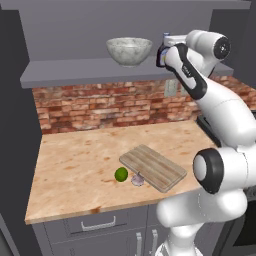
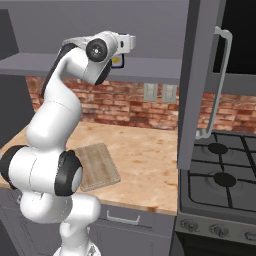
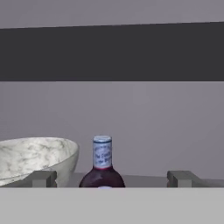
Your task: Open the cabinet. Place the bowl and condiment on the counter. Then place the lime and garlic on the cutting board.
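Arm raised to upper right of left base view, gripper (image 3: 111, 178) level, jaws apart around nothing, facing slim dark bottle (image 3: 102, 164) beside marbled stone bowl (image 1: 129, 51) on the cabinet (image 1: 100, 70) shelf.

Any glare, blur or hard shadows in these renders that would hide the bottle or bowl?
Left base view: flat even light, the bowl sharp. Hand view: the condiment crisp between the open tool tips, no glare. Right base view: soft, slightly coarse rendering, cabinet door in shade.
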Robot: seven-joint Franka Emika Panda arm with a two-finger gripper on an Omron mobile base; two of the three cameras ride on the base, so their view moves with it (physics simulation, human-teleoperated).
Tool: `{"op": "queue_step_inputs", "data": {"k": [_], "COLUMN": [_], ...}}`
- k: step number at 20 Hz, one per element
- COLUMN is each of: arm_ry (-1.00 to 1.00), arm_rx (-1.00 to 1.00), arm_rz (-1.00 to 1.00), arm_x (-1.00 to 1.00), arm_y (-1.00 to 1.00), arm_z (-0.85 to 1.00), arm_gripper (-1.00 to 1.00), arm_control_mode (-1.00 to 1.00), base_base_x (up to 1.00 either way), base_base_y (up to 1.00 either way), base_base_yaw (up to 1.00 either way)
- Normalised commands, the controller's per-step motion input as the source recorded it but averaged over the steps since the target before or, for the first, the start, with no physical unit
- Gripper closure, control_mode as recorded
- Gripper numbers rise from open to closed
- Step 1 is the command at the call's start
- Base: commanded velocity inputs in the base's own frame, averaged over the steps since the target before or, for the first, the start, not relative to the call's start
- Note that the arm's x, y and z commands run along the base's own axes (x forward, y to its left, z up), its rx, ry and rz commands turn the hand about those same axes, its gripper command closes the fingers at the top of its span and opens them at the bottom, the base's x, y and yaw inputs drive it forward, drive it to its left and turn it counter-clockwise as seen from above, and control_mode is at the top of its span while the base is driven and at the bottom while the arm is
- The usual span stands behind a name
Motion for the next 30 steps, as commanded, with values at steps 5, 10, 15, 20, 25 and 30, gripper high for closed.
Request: {"op": "queue_step_inputs", "data": {"k": [5,10,15,20,25,30], "arm_ry": [0.00,0.00,0.00,0.00,0.00,0.00], "arm_rx": [0.00,0.00,0.00,0.00,0.00,0.00], "arm_rz": [0.04,0.04,0.03,0.01,0.02,0.01], "arm_x": [0.23,0.22,0.23,0.17,0.15,0.16], "arm_y": [0.00,0.00,0.00,0.00,0.00,0.00], "arm_z": [0.00,0.00,0.00,0.00,0.00,0.00], "arm_gripper": [-1.00,-1.00,-1.00,-1.00,-1.00,-1.00], "arm_control_mode": [-1.00,-1.00,-1.00,-1.00,-1.00,-1.00], "base_base_x": [0.00,0.00,0.00,0.00,0.00,0.00], "base_base_y": [0.00,0.00,0.00,0.00,0.00,0.00], "base_base_yaw": [0.00,0.00,0.00,0.00,0.00,0.00]}}
